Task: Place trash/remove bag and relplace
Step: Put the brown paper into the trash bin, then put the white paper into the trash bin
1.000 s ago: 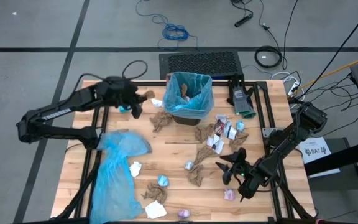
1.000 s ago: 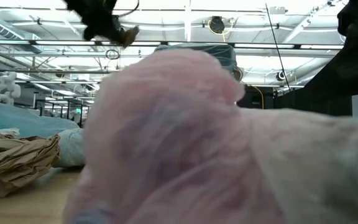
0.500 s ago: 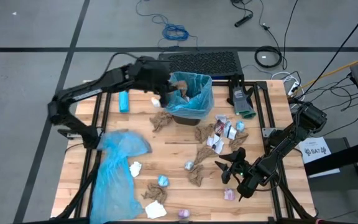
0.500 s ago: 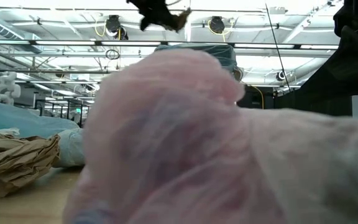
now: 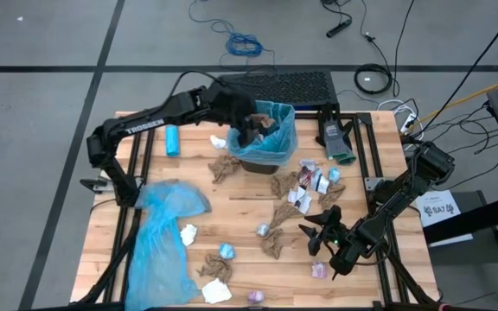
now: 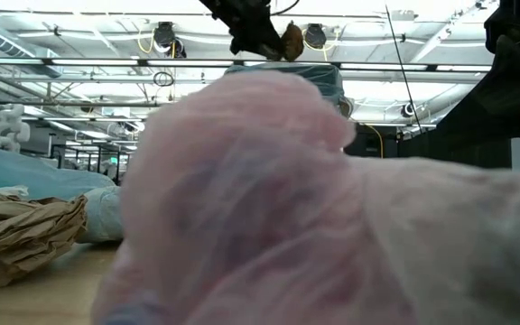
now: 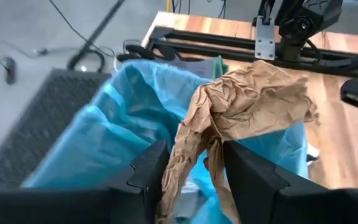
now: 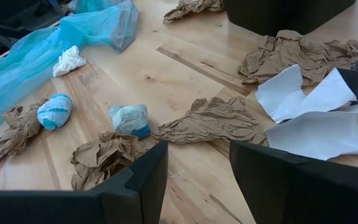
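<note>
A black bin lined with a blue bag (image 5: 271, 142) stands at the table's far middle. My left gripper (image 5: 251, 130) reaches over its rim from the left, fingers open, with a crumpled brown paper wad (image 7: 247, 99) between them above the liner (image 7: 98, 130). A loose blue bag (image 5: 167, 233) lies flat at the near left. Trash is scattered over the table: brown wads (image 5: 277, 242), white bits (image 5: 188, 233) and light-blue wrappers (image 8: 129, 118). My right gripper (image 5: 318, 238) stands open and empty low over the near right. My left gripper has the brown wad's narrow lower strand (image 7: 188, 155) in the gap between its open fingers, which slant down from the table's left over the bin. Whether either finger touches the paper, I cannot tell. The wad's broad part spreads out past the fingertips, clear of the liner.
A small blue oblong object (image 5: 172, 140) lies at the far left. A green-and-black work glove (image 5: 335, 142) sits right of the bin. White sheets (image 8: 316, 118) lie beside it. A pink wrapper (image 6: 269, 199) fills the low view. A black mat (image 5: 279, 86) lies beyond the far edge.
My left gripper has swung from the table's far left toward the right and a little up, carrying the brown wad over the bin's opening. It has rolled somewhat on the way. My right gripper has kept still.
</note>
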Robot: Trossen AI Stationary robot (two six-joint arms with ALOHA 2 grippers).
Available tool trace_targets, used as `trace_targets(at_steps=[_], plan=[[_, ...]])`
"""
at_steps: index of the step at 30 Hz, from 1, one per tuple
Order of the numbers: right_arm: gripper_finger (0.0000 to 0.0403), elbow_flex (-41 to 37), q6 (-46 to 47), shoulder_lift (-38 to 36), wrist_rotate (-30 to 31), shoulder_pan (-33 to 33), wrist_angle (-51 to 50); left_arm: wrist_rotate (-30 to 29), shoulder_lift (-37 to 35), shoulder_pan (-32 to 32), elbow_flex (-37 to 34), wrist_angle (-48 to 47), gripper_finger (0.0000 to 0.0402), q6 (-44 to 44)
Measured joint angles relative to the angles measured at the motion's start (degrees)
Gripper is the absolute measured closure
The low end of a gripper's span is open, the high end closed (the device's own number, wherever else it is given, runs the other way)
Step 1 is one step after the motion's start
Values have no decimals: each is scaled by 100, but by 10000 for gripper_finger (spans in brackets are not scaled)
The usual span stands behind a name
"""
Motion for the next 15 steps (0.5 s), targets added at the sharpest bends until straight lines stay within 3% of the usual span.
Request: trace_targets(at_steps=[7,12,15], plan=[[238,0,-2,0,0,0,0,38,-48,-66,59,-185,240,141],[238,0,-85,0,2,0,0,892,62,-111,55,-660,240,112],[238,0,-109,0,6,-7,-2,549,73,-79,52,-630,240,96]])
